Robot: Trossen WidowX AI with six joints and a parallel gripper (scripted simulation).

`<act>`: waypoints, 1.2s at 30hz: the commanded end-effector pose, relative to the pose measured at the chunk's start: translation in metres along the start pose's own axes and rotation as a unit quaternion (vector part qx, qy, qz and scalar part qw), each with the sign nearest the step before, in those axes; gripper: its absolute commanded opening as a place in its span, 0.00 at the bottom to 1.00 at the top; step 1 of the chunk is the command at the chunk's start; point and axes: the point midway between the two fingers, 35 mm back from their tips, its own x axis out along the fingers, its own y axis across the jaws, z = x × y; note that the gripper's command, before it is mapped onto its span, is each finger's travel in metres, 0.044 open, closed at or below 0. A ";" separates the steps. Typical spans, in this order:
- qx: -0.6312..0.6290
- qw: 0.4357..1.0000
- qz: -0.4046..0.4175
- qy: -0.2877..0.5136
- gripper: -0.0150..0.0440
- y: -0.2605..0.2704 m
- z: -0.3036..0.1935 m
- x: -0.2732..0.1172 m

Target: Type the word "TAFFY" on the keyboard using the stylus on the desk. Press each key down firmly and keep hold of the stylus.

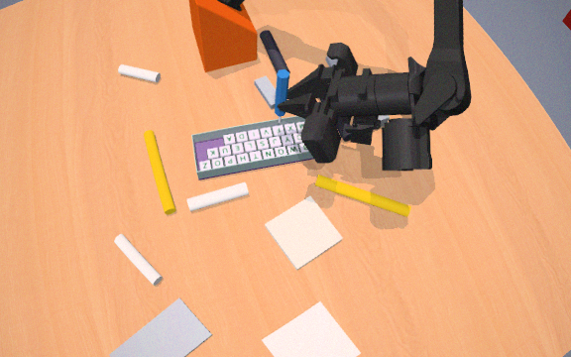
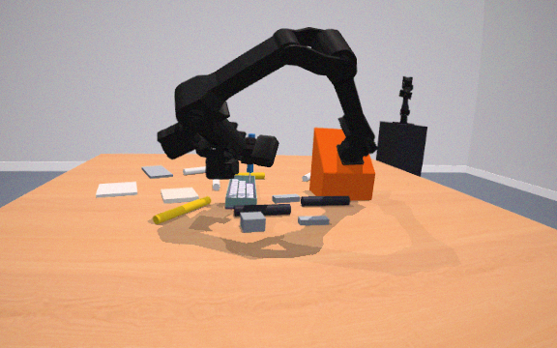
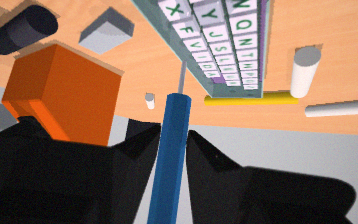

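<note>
the gripper (image 1: 283, 99) (image 3: 174, 133) is closed most of the way, pinching the blue stylus (image 1: 282, 94) (image 2: 250, 168) (image 3: 171, 155) between its fingers. the stylus's thin tip is at the keyboard's (image 1: 212, 174) (image 2: 241, 203) (image 3: 220, 93) long edge, near the f and x keys; whether it touches is hard to tell. an orange block (image 1: 228, 47) (image 2: 346, 186) (image 3: 75, 90) stands well apart from the keyboard.

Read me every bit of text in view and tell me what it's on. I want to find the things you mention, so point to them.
All on the keyboard (image 1: 209, 147) (image 2: 241, 200) (image 3: 237, 92), row by row:
"X F V I D A"
"Y J S L E U K"
"W ? N T H P ? Z"; each ? is O or Q, too blurred to tell.
Keys by the claw (image 1: 284, 100) (image 2: 250, 154) (image 3: 175, 131) are partly hidden in the top view. I see no other text.
</note>
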 end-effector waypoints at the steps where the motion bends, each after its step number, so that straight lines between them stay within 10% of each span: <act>1: 0.000 1.000 0.005 0.002 0.25 0.002 0.007 0.007; 8: 0.000 1.000 0.005 0.002 0.39 0.001 0.009 0.009; 36: 0.000 1.000 0.005 0.002 0.39 0.001 0.018 0.014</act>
